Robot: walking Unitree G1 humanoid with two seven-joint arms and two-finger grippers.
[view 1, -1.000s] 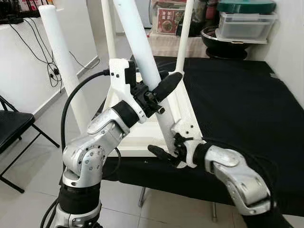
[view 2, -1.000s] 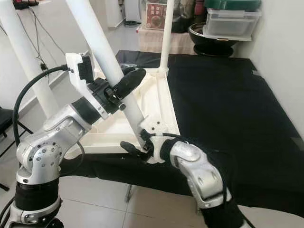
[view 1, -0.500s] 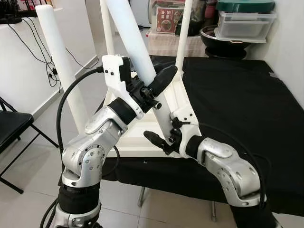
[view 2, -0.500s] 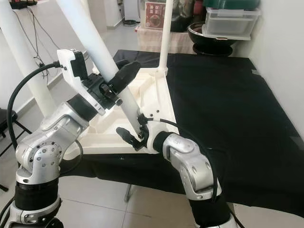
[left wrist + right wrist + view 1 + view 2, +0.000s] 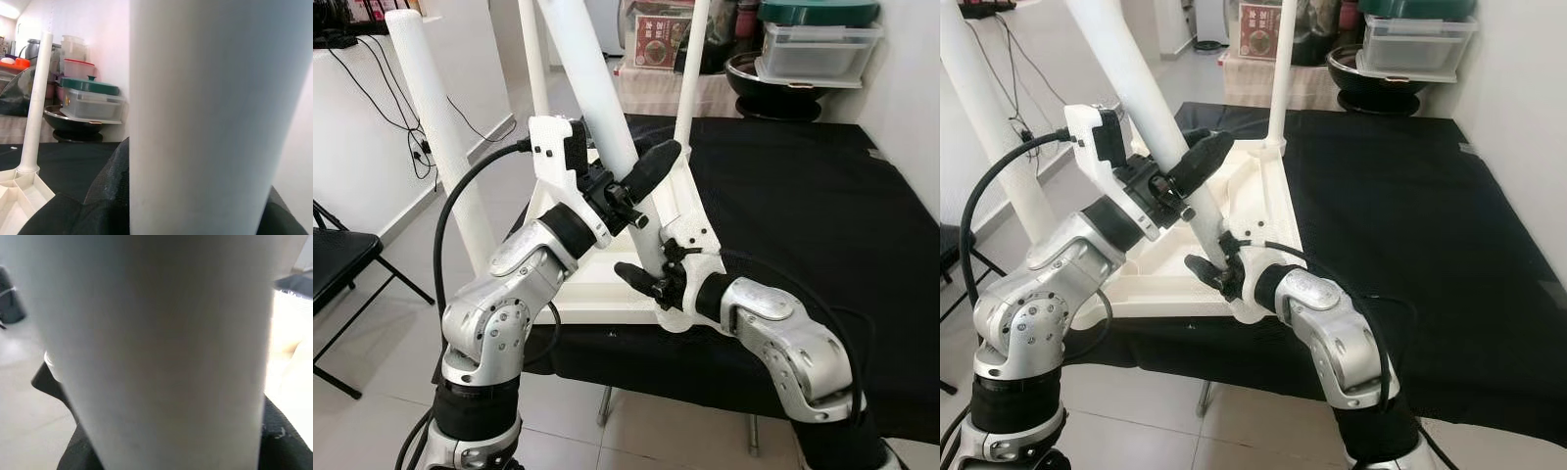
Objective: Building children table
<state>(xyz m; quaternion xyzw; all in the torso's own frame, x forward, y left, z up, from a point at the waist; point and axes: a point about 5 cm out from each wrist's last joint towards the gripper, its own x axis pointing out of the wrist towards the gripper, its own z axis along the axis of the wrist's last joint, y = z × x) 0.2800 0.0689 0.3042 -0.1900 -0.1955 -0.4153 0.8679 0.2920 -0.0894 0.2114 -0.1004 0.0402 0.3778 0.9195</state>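
Legs first: four white table legs in view, left to right a thick one (image 5: 438,147) standing free at far left, a thin one (image 5: 534,59) behind, the thick tilted leg (image 5: 597,93) both arms work on, and another thin one (image 5: 693,69) upright at the far corner. One upside-down white tabletop (image 5: 597,279) lies on a black-covered table (image 5: 803,196), ribbed underside up, near the front-left edge. One black folding chair (image 5: 342,264) sits at far left on the floor. Left gripper (image 5: 631,186) is clamped round the tilted leg partway up, both black fingers pressing its sides; the left wrist view has the leg (image 5: 205,117) between the pads. Right gripper (image 5: 651,282) grips the same leg low, just above the tabletop corner, fingers closed on it; the right wrist view shows the leg (image 5: 161,357) close and blurred. Far back: one stack of plastic containers (image 5: 818,44) with a green lid over a dark bowl (image 5: 773,88). Versus half a second ago, the right gripper sits a bit higher and closer to the left gripper; the left gripper has barely shifted, the leg leans about the same.
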